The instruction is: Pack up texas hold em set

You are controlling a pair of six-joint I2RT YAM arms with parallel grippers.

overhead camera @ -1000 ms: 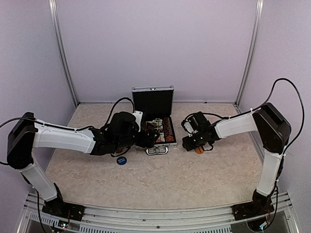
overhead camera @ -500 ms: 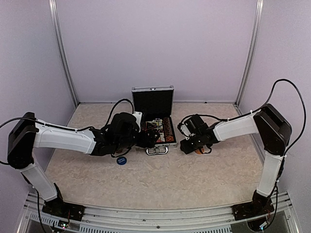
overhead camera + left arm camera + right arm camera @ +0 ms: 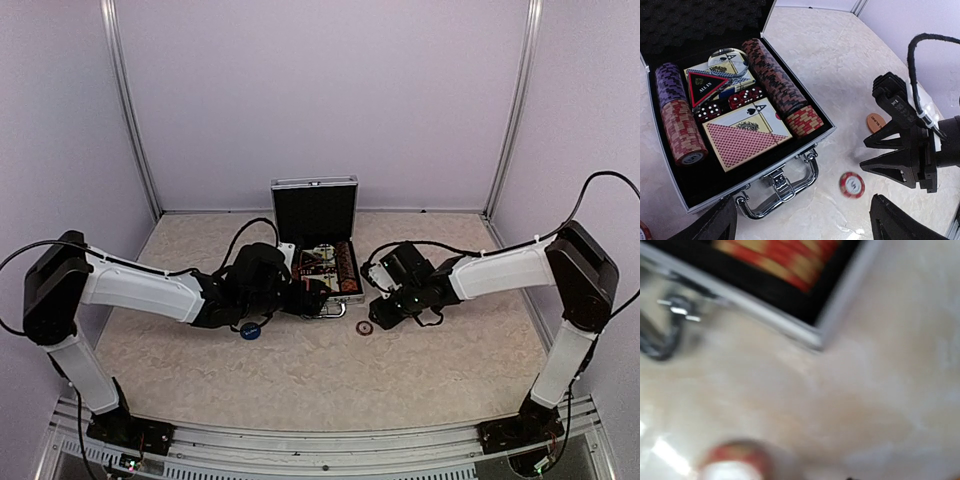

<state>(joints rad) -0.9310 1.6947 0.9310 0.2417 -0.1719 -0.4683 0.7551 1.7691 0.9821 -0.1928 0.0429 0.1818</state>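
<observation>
Loose chip [image 3: 852, 184] flat on bench [image 3: 300, 400], 5 o'clock of the handle [image 3: 780, 185]; likely light, hard, slick, so pinch across its rim. Right claw [image 3: 863, 154] just beside it, half spread, empty; left claw [image 3: 804, 205] wide, empty. Open case [image 3: 314, 184] at 12 o'clock, nearly filled.

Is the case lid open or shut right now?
Open. The lid stands upright at the back; chips, card decks and dice lie exposed inside.

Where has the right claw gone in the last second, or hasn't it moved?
Yes, it moved: the right claw slid left and toward the camera, ending nearer the silver case.
</observation>
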